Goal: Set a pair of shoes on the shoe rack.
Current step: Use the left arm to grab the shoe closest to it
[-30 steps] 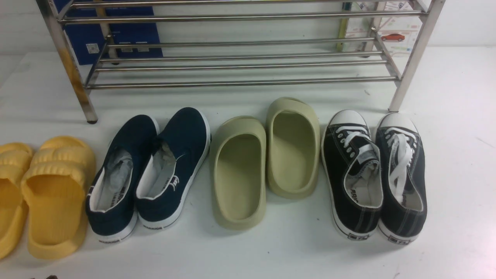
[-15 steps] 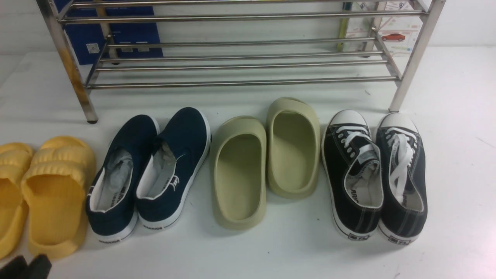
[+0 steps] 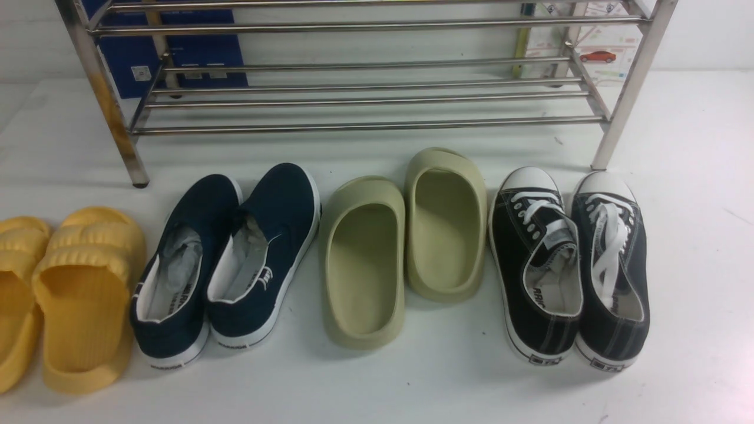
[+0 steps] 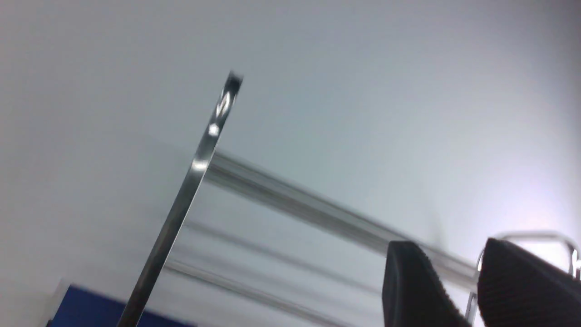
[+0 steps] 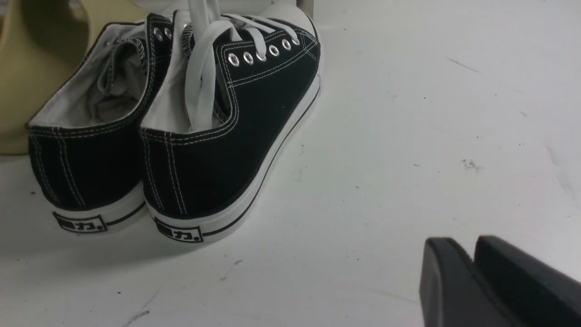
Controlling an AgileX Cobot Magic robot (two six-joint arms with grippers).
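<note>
The pair of navy slip-on shoes stands side by side on the white table, toes toward the shoe rack, which spans the back. Neither gripper shows in the front view. In the left wrist view my left gripper is open and empty, with a clear gap between its black fingers, and it points at the blurred steel tubes of the rack and the wall. In the right wrist view my right gripper is slightly open and empty, low over bare table. The navy shoes are out of both wrist views.
Yellow slides lie left of the navy shoes, olive clogs right of them. Black lace-up sneakers are farthest right and also show in the right wrist view. A blue box stands behind the rack.
Half a second ago my left gripper's black fingers showed at the bottom left corner of the front view. They are now out of that view. The shoes have not moved.
</note>
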